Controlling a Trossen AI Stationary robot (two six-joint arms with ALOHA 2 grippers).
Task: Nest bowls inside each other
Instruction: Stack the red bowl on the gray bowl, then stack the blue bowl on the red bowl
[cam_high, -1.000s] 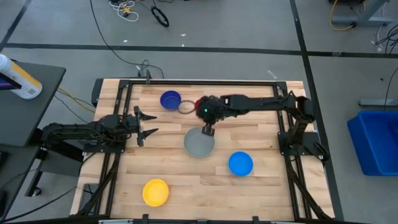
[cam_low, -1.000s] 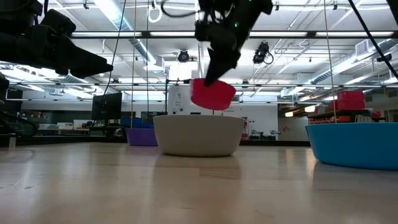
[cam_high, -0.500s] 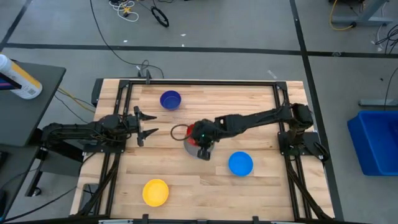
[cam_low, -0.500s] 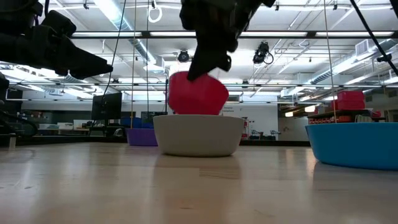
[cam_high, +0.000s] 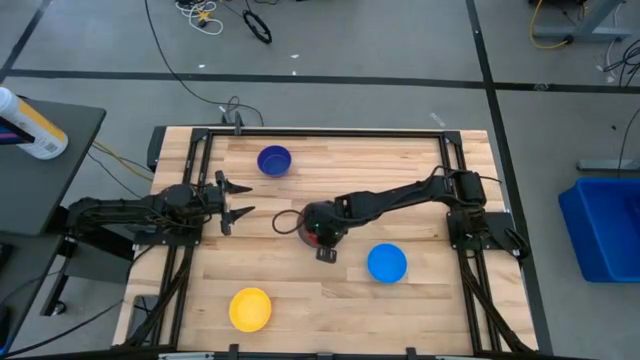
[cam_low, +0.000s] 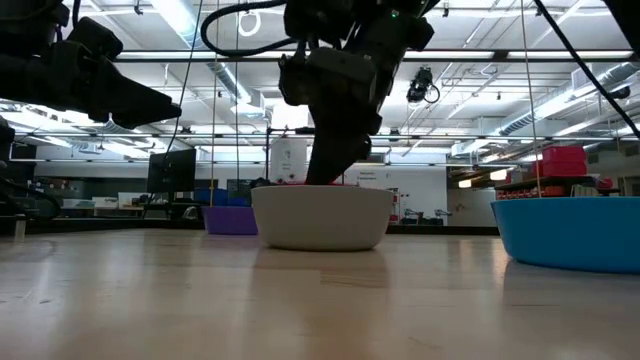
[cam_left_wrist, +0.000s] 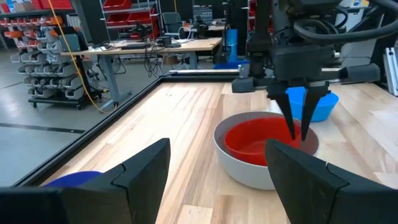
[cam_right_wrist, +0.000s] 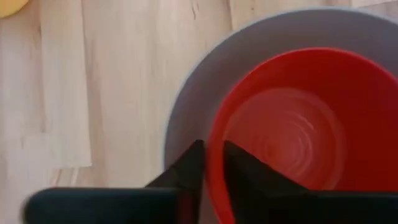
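The red bowl sits level inside the grey bowl, which stands on the table's middle. My right gripper slants down onto them from the right, its fingers slightly apart on either side of the red bowl's rim. In the high view the arm hides most of both bowls. The dark blue bowl rests at the far side, the light blue bowl to the right and the yellow bowl near the front. My left gripper waits open and level at the left, holding nothing. My right gripper straddles the red bowl's rim from above. One finger stands outside it, in the gap to the grey bowl's wall, and the other inside. Whether the fingers touch the rim I cannot tell. The red bowl rests in the grey bowl.
A black frame runs along the table's edges. Bare wood lies between the nested pair and the yellow bowl. A large blue bin stands on the floor beyond the table's right side.
My right gripper has come down and toward the table's near edge with the red bowl. The bowl hung tilted above the grey bowl's far rim; now it sits level inside the grey bowl, nearly hidden behind its wall in the low view.
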